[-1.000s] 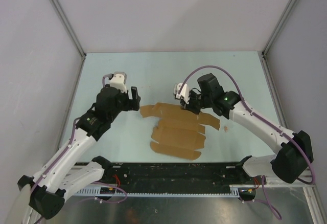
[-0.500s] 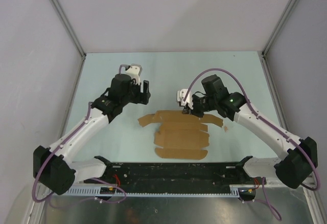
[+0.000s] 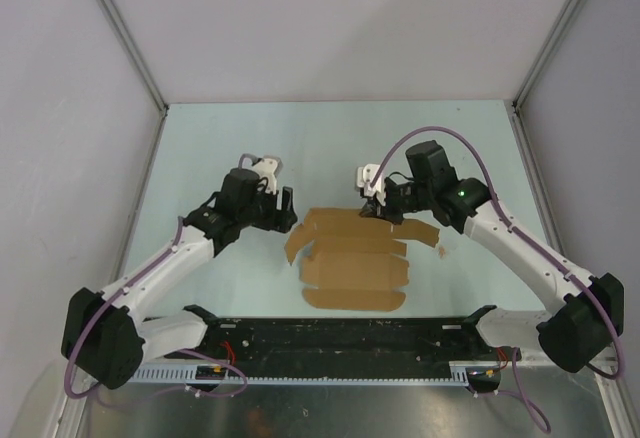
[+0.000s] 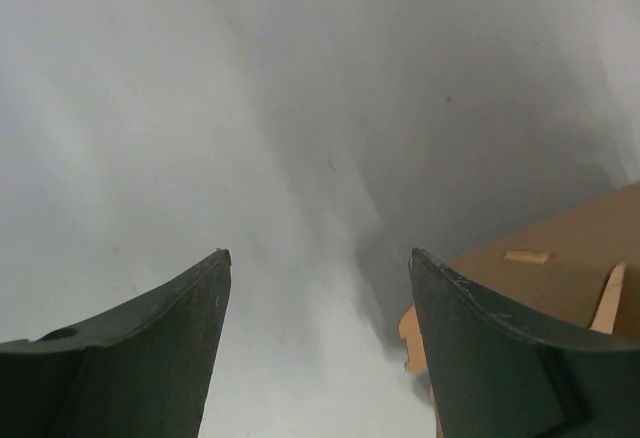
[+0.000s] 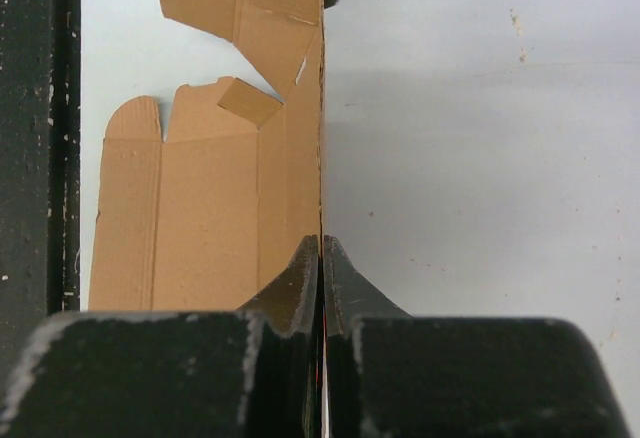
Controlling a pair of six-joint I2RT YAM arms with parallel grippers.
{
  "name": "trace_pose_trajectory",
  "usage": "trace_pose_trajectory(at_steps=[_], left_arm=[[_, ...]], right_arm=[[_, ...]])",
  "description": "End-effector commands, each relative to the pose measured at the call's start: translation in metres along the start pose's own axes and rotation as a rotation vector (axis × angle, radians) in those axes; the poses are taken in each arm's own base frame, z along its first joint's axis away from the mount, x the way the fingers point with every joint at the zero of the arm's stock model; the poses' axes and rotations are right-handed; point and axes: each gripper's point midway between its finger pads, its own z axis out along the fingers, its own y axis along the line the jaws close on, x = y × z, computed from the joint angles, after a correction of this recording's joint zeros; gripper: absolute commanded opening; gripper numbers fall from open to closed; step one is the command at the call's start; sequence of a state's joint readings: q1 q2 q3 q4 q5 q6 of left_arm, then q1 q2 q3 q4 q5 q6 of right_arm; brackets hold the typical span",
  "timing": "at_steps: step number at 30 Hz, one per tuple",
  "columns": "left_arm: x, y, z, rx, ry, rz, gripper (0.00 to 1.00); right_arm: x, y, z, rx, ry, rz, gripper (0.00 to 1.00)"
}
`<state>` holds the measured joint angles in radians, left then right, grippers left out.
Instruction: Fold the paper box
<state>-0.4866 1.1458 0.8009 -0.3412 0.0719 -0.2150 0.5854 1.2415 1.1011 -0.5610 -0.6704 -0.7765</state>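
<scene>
The paper box (image 3: 355, 258) is a flat brown die-cut cardboard sheet with flaps and crease lines, lying in the middle of the pale table. My right gripper (image 3: 372, 213) is shut on the sheet's far edge and holds that edge raised; in the right wrist view the thin edge (image 5: 321, 108) runs up from between the closed fingers (image 5: 300, 283). My left gripper (image 3: 284, 210) is open and empty, just left of the sheet's far-left flap. In the left wrist view the cardboard (image 4: 560, 258) shows behind the right finger (image 4: 480, 338).
A black rail (image 3: 340, 343) runs along the table's near edge, just in front of the sheet. Grey walls close the table at the left, right and back. A small brown scrap (image 3: 442, 251) lies right of the sheet.
My left gripper has swung forward, then down and right to the sheet's far-left flap. My right gripper has stayed about where it was, holding up the far edge; the sheet has straightened and slid slightly right.
</scene>
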Motion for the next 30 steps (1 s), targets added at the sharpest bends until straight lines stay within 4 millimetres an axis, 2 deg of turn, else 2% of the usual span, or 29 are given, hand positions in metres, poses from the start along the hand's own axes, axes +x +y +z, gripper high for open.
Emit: trace_pose_trajectory(at_steps=[1,4,12,20,24,30], left_arm=[[0.01,-0.011,-0.007,0.073,-0.026,-0.04,0.77],[0.015,-0.016,-0.008,0.105,-0.032,-0.059,0.77],[0.003,-0.021,-0.013,0.131,-0.123,-0.106,0.77],[-0.001,-0.008,0.0,0.064,-0.169,-0.15,0.77],[-0.001,0.0,0.009,0.029,-0.186,-0.168,0.77],[0.009,0.002,0.025,0.036,-0.195,-0.168,0.77]], right_arm=[[-0.017,-0.005,-0.002,0.007,-0.074,0.001,0.0],[-0.018,-0.008,-0.001,0.02,-0.075,0.004,0.0],[-0.012,-0.016,0.006,0.055,-0.039,-0.009,0.0],[0.007,-0.029,0.034,0.133,0.062,-0.087,0.0],[0.015,-0.038,0.042,0.16,0.08,-0.085,0.0],[0.027,-0.048,0.049,0.2,0.087,-0.115,0.0]])
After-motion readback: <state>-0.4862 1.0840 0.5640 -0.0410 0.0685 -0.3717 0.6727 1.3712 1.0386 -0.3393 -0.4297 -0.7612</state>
